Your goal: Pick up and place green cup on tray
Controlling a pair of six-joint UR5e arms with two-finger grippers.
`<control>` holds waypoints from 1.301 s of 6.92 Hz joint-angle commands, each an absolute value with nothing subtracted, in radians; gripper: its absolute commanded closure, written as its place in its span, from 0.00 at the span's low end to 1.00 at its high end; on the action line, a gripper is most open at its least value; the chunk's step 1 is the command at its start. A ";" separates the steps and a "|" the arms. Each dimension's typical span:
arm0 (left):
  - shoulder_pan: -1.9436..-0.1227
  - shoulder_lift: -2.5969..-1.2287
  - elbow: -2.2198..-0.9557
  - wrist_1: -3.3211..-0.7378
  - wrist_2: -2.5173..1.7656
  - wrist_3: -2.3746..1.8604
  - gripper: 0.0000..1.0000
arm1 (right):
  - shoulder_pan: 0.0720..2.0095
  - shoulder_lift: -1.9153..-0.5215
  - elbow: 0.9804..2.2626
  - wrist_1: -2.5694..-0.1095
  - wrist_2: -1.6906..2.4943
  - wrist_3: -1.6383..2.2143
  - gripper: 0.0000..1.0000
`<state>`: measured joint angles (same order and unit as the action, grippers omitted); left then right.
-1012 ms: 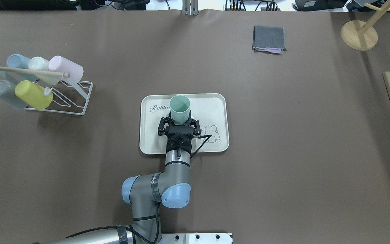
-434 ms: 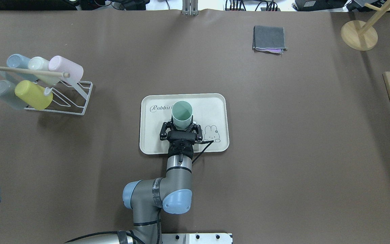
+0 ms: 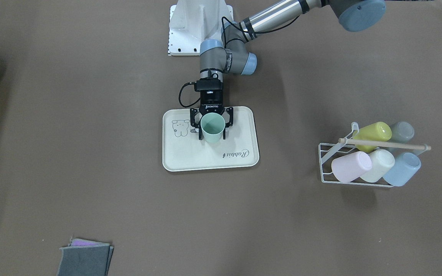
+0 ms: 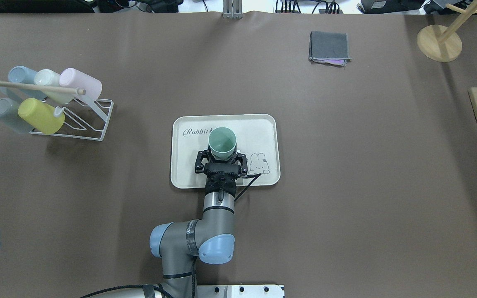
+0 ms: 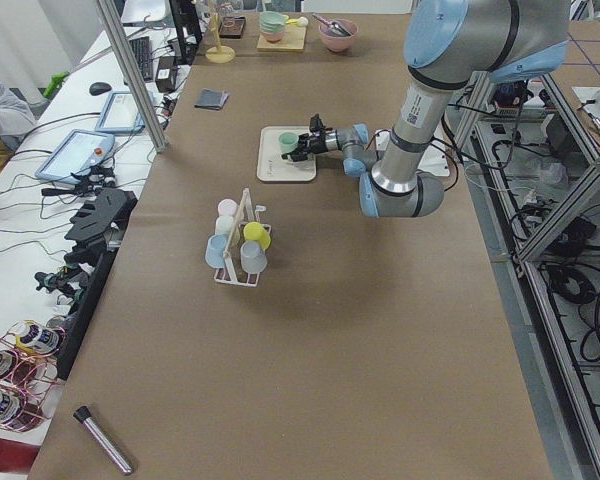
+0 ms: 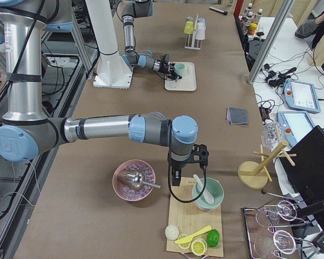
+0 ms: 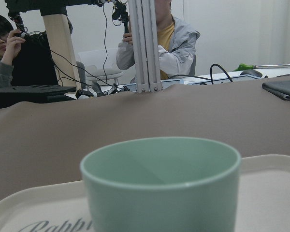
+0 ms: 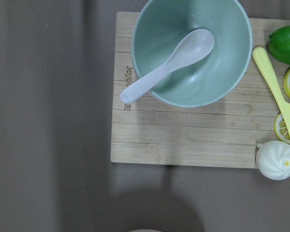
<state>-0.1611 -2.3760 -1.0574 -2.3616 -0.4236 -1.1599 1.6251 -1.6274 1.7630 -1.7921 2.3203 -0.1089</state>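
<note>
- Two arms work at a brown-covered table (image 4: 346, 165); only the left one is at the task's things.
- Left gripper (image 3: 212, 137): low over the tray's (image 3: 190, 159) near rim, pointing away from the robot's base. Its two fingers (image 3: 199, 134) flank the green cup (image 3: 212, 128), one on each side, and are opening. It is letting go of the cup.
- Green cup: upright, mouth up, empty, at about the middle of the tray. I cannot tell whether its base sits on the tray floor or just above it.
- Left wrist view: the cup's rim fills the lower frame and is level. The tray rim shows behind it on both sides.
- Tray: cream, lying flat, mid-table in front of the robot. The bear drawing (image 3: 180, 127) is just beside the cup, on the robot's right. The "Rabbit" script (image 3: 236, 154) is on the tray's far side, and the cup partly hides it from overhead.
- Right gripper (image 6: 175, 181): well apart from the tray, at the table's right end, pointing down above a wooden board (image 8: 183, 135). Only the side camera shows it, so I cannot tell whether it is open or closed.
- On that board: a mint bowl (image 8: 193, 53) with a pale spoon (image 8: 169, 63) in it, a lime (image 8: 285, 43), a yellow knife (image 8: 278, 94), lemon slices (image 8: 285, 130) and a white bun (image 8: 276, 161).
- White wire rack (image 3: 322, 168): on the robot's left, well apart from the tray. Five tilted cups sit on it: yellow-green cup (image 3: 374, 134), grey cup (image 3: 401, 132), pink cup (image 3: 349, 166), cream cup (image 3: 378, 165), pale blue cup (image 3: 401, 168).
- Folded grey cloth (image 3: 84, 260): on the table's far side, toward the robot's right.
</note>
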 commanded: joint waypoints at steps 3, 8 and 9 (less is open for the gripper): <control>-0.156 -2.314 -1.208 -2.372 -0.426 -1.113 0.02 | 1.628 -1.631 1.776 -1.793 2.312 -0.109 0.00; -0.198 -2.186 -1.611 -2.385 -0.653 -0.869 0.02 | 1.634 -1.631 1.776 -1.793 2.312 -0.109 0.00; -0.222 -2.130 -1.725 -2.375 -0.811 -0.832 0.02 | 1.652 -1.640 1.781 -1.793 2.313 -0.110 0.00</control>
